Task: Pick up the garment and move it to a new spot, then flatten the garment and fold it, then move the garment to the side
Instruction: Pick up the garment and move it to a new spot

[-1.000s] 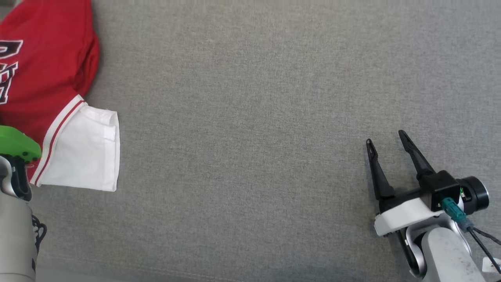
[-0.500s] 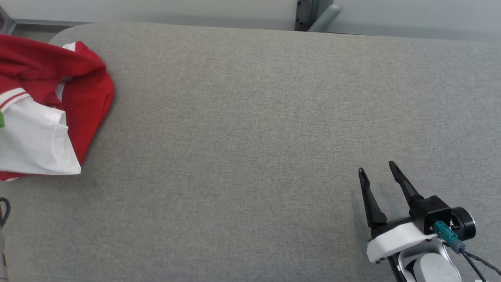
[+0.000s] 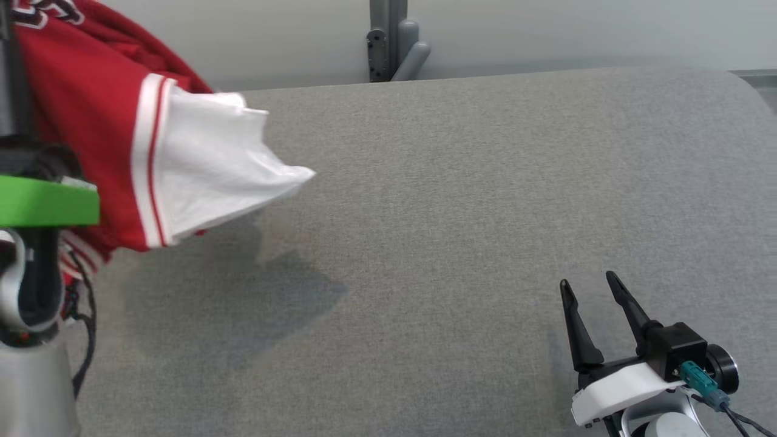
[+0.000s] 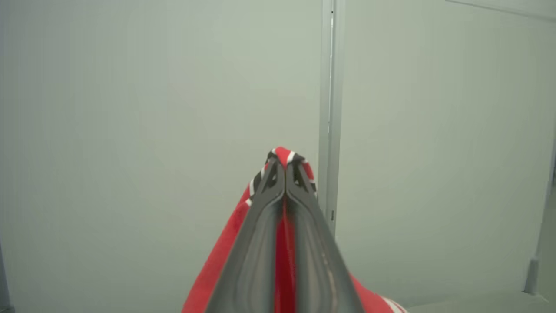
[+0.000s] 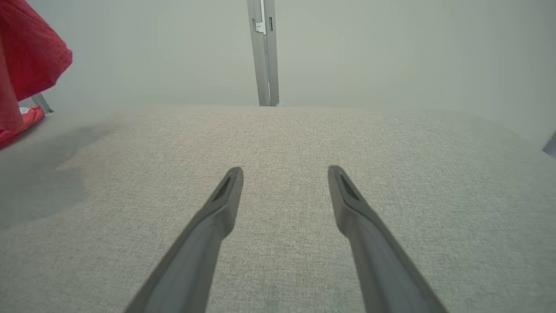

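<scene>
Garment clamped between left fingers, fold poking past tips.

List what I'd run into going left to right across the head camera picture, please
red and white garment → grey post behind the far edge → right end effector, open, at the lower right
</scene>
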Available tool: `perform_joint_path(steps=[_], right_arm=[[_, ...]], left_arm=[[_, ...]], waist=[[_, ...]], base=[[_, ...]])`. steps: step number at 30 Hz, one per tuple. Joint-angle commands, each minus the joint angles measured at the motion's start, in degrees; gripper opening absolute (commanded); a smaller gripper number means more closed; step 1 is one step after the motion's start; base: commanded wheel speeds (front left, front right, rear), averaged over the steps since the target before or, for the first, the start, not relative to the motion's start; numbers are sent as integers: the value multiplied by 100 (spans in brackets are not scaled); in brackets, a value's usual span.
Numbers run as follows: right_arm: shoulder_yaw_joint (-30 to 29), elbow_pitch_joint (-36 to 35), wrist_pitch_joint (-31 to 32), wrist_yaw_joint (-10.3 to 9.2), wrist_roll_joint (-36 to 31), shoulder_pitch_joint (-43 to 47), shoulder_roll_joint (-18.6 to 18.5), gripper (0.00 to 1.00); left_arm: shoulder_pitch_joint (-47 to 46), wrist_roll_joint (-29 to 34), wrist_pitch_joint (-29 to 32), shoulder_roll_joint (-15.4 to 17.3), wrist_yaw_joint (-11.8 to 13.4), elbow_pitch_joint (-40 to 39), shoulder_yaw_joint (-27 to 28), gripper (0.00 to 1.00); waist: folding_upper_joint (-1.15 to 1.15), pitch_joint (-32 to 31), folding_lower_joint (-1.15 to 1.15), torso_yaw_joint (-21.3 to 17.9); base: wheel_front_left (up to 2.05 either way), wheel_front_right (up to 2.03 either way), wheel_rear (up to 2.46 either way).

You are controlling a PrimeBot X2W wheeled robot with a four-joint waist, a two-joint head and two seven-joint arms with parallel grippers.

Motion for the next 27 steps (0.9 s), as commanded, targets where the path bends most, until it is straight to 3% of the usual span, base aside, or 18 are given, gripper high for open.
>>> perform_joint_path(steps=[1, 6, 11, 16, 21, 27], right_arm=[[-8, -35, -4, -3, 37, 48, -11, 100], [-72, -61, -4, -4, 132, 3, -11, 100], [-48, -64, -4, -4, 216, -30, -13, 100], [-43, -51, -4, -4, 268, -109, -12, 100], [-48, -51, -4, -4, 302, -136, -11, 100], [-75, -42, -4, -4, 294, -127, -11, 100]], left_arm=[[168, -72, 105, -80, 26, -258, -70, 0], [607, -331, 629, -589, 90, -1531, -806, 0], [888, -184, 892, -867, 78, -1791, -1613, 0], [1056, 70, 831, -966, 51, -1261, -2254, 0], [907, 410, 511, -981, 76, -266, -2454, 0], [777, 367, 65, -1148, 100, 1059, -2539, 0]], waist=[[-1, -116, 0, -367], [-1, -6, 0, -687], [-1, 75, 0, -880], [-1, 182, 0, -1016], [-1, 250, 0, -1157], [-1, 310, 0, -1209]], base=[[0, 0, 0], [0, 0, 0], [0, 0, 0], [0, 0, 0], [0, 0, 0], [0, 0, 0]])
